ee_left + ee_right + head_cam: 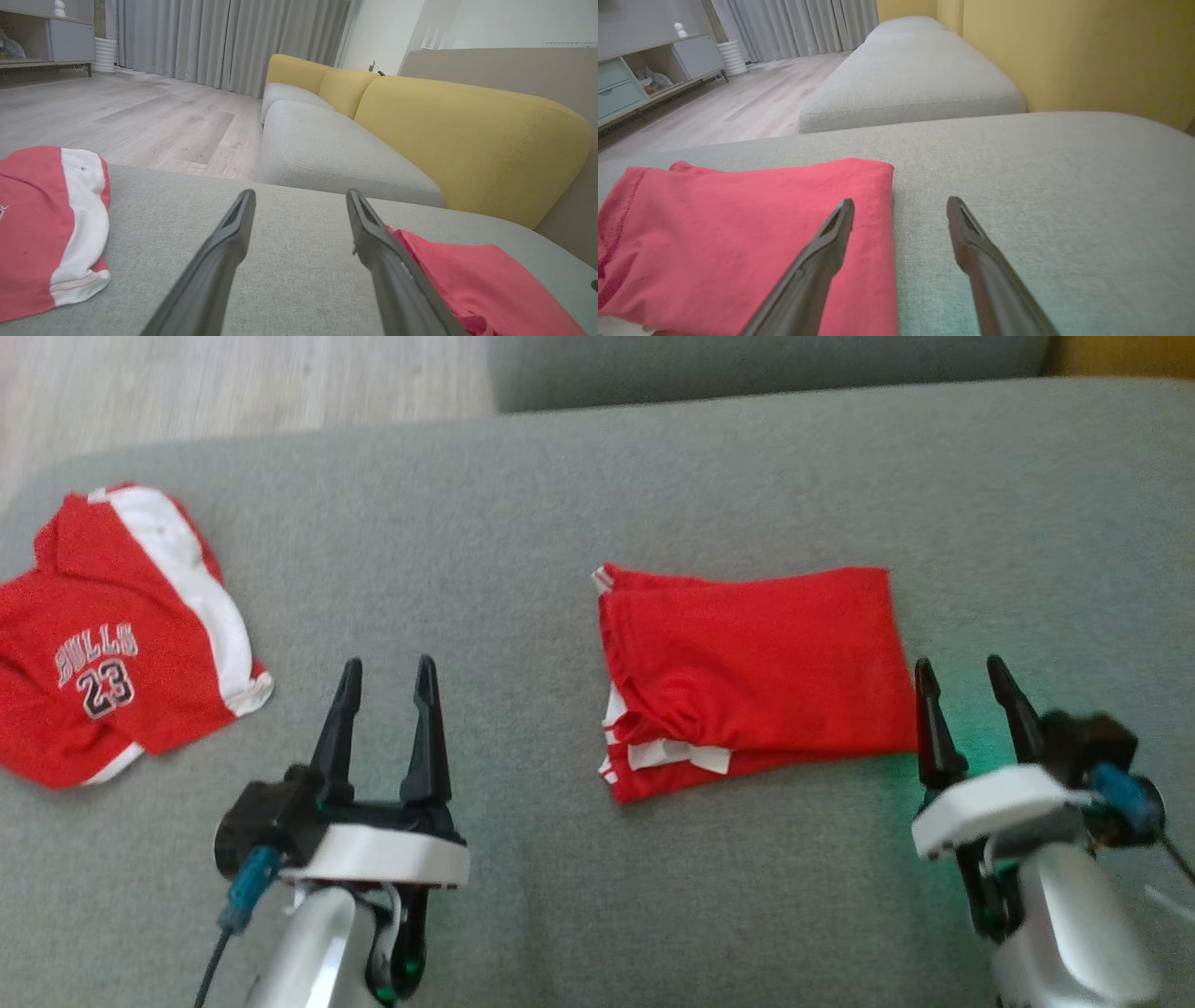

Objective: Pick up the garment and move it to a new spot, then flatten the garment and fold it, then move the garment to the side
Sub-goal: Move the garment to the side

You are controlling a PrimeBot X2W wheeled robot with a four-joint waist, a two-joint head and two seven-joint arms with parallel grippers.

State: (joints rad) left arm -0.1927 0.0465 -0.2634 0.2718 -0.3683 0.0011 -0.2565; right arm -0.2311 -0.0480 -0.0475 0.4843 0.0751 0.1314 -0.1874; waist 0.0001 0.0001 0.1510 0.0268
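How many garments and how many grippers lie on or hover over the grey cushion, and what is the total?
Red garments: 2, folded garment and Bulls jersey
Grippers: 2, left gripper and right gripper, both open
Total: 4

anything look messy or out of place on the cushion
Slightly. The folded red garment is neat except its near left corner, where white trim layers poke out unevenly. The Bulls jersey lies rumpled at the far left.

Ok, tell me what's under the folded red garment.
The garment lies flat on the grey cushion. Some white trim of its lower layers peeks out at the near left corner. Anything beneath or between the folds is covered.
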